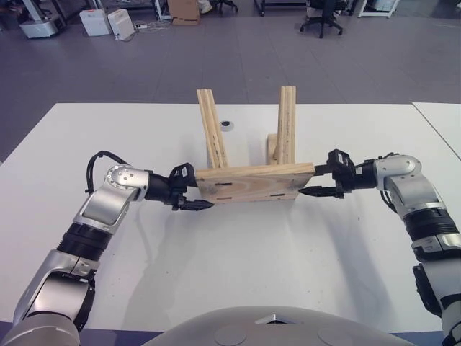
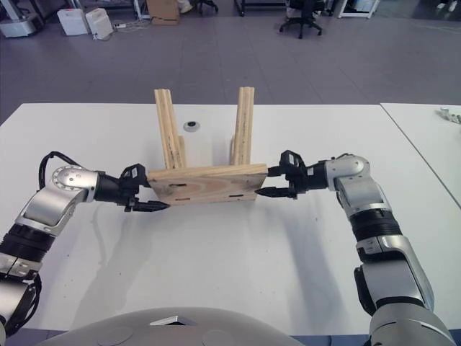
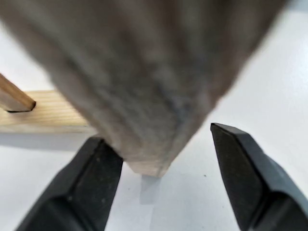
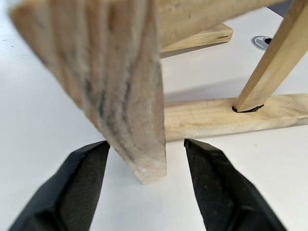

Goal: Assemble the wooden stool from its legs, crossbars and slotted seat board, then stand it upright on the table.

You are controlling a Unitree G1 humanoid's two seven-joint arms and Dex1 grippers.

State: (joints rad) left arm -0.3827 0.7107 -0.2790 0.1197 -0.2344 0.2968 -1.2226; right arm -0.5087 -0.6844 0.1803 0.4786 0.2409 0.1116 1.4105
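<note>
The left gripper (image 1: 193, 189) sits at the left end of the slotted seat board (image 1: 252, 184). Its fingers (image 3: 96, 178) are spread either side of the board's corner, one apparently against the wood and the other apart from it, so nothing is pinched. The board stands on its long edge on the white table (image 1: 360, 274), slotted face towards the robot, and the stool looks already put together and lying on its side. The left legs (image 1: 214, 130) and right legs (image 1: 287, 126) run away from the board across the table, and a crossbar (image 4: 269, 62) is socketed into the lower right leg. At the right end, the right gripper (image 1: 313, 182) mirrors the left one. Its fingers (image 4: 226, 192) are parted around the board's edge, with a gap showing on one side only. Bracketing both ends like this probably readies an even two-handed clamp, so the stool can be tipped onto its legs without twisting. That last step is not yet done.
</note>
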